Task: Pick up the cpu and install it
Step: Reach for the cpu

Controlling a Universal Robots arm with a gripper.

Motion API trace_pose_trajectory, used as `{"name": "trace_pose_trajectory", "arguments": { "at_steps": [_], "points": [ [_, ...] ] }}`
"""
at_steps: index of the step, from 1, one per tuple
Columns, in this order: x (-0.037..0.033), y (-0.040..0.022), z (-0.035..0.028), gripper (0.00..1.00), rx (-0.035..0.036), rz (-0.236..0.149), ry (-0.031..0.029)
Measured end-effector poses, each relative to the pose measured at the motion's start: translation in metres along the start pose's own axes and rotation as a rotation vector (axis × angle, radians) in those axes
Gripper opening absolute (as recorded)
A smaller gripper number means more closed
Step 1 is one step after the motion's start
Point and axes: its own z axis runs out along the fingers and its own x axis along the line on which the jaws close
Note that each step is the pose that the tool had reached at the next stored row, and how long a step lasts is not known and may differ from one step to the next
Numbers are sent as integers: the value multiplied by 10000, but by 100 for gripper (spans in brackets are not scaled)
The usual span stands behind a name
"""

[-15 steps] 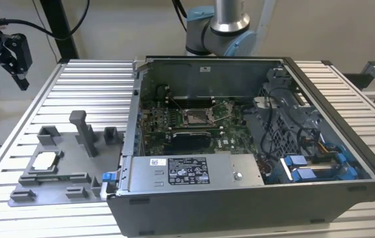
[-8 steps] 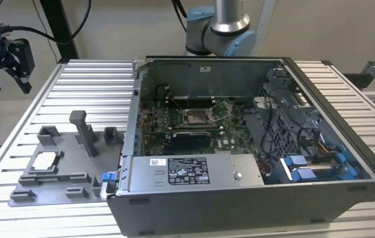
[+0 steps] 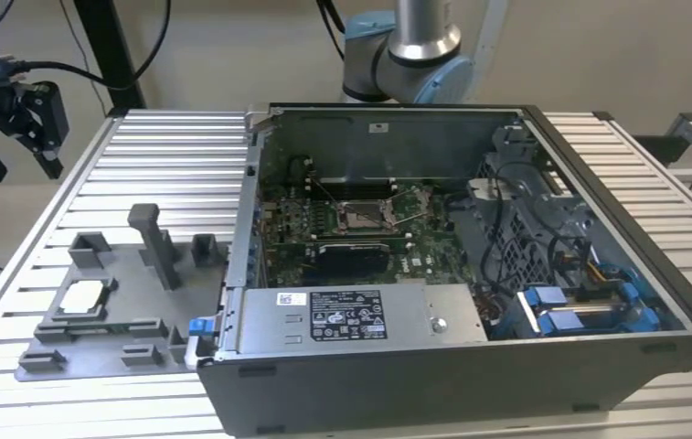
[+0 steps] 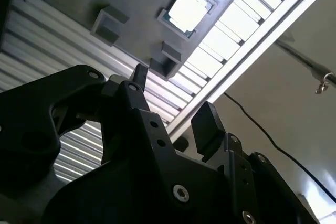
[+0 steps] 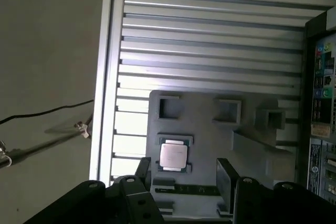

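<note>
The cpu [image 5: 173, 157] lies flat in a square pocket of the grey fixture [image 5: 205, 129], with its silver top turned up. Small blocks and one tall post are raised from the fixture around it. The fixture is laid on the ribbed counter [image 5: 210, 40], just beside the open case [image 3: 443, 384], on the exterior view's left of it. The fingers [image 5: 224, 179] are held wide apart and nothing is gripped between them. They are kept above the cpu and apart from it, and in the first wrist view the cpu is seen beyond them, between the two tips. Inside the case, a square metal socket [image 3: 362, 217] with a dark centre is seen on the green board, well apart from the cpu. The arm [image 3: 419, 46] is seen behind the case.
</note>
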Motion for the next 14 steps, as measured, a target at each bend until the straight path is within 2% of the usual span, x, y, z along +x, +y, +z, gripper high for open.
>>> {"name": "trace_pose_trajectory", "arguments": {
  "at_steps": [5, 14],
  "points": [
    [1, -5, 62, 100, -32, 1, -1],
    [5, -14, 181, 100, -41, 1, -2]
  ]
}}
